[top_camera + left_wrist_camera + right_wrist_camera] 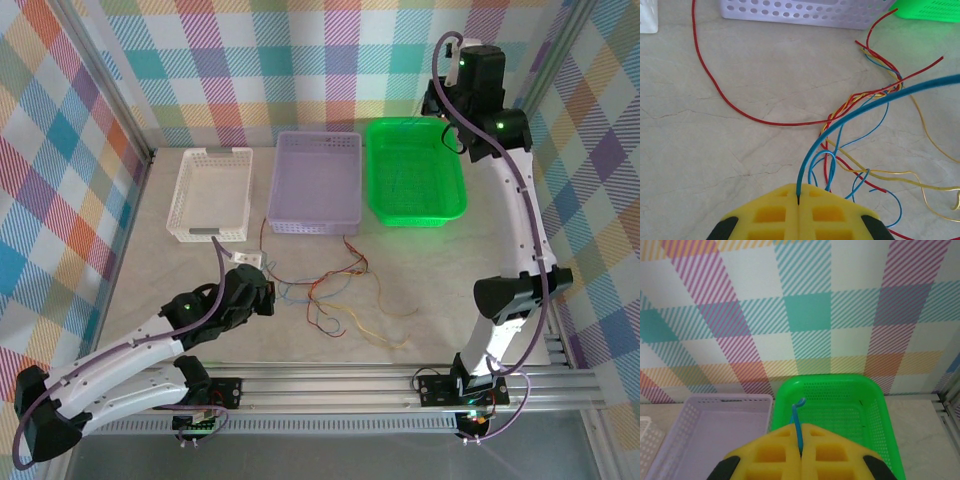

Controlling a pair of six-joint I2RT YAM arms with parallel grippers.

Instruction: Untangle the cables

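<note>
Mid pull-out: L gripper [798, 199] clamped blue cable [840, 121], tangle [855, 102] ahead of tips; R gripper [800, 434] pinched blue stub [797, 420] over green basket [850, 405]. Next prob needed slow lift.

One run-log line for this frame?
left hand: shut on blue wire | right hand: shut on blue wire end, near green basket | tangle: on table

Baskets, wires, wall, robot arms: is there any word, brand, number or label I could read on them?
No text can be read anywhere.
The white basket, purple basket, green basket, cables and checked wall show no lettering.
The small circuit board is too tiny to tell.
</note>
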